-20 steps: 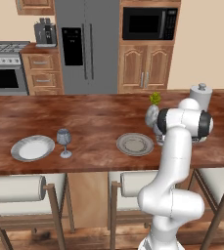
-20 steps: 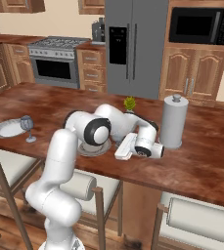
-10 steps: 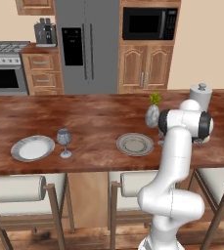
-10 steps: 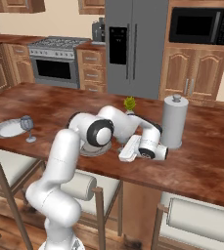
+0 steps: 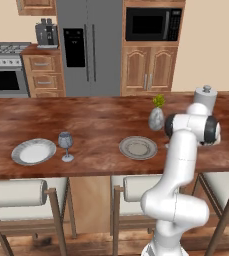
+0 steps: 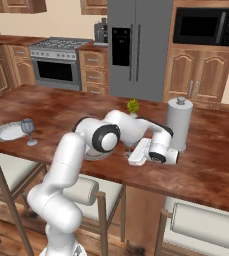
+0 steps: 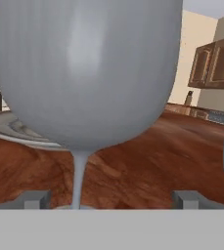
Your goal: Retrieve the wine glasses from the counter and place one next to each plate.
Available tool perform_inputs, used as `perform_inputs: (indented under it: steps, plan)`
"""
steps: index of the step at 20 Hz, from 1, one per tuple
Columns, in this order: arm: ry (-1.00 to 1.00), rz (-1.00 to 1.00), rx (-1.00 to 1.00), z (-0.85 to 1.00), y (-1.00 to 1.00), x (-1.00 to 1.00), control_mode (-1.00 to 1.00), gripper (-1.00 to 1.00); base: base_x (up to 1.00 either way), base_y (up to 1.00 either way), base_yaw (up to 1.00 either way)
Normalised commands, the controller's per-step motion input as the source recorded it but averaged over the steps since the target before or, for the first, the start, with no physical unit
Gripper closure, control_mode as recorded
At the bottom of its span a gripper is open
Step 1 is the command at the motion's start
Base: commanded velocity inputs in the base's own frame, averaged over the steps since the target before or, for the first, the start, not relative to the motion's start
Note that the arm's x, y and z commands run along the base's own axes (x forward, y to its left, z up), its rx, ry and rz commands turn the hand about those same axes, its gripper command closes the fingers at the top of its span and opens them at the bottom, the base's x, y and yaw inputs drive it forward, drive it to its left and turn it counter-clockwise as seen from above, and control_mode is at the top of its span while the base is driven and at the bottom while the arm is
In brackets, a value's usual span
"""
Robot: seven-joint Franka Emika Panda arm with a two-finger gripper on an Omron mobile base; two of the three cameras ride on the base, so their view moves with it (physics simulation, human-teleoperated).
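Your gripper (image 7: pixel 111 199) stands open around the near wine glass (image 7: pixel 84 73) — light, thin, fragile, top-heavy; take it low on the stem — gently.

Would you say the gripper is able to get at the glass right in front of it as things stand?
Probably yes: the gripper is open, its fingertips stand either side of the glass stem, and nothing lies between them.
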Motion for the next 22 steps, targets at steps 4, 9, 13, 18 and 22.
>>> perform_inputs:
  steps: [4,9,13,18,22]
  plan:
    - [-0.01,0.0,0.0,0.01,-0.42,-0.09,-1.0,-1.0,0.0,0.0,0.0]
    - [0.0,0.0,0.0,-0.15,-0.07,0.0,-1.0,-1.0,0.0,0.0,0.0]
    - [-0.02,0.0,0.0,0.05,-0.11,-0.17,-1.0,-1.0,0.0,0.0,0.0]
    - [-0.16,0.0,0.04,0.86,-0.07,-0.72,-1.0,-1.0,0.0,0.0,0.0]
    - [-0.2,0.0,0.01,0.95,-0.03,-0.82,-1.0,-1.0,0.0,0.0,0.0]
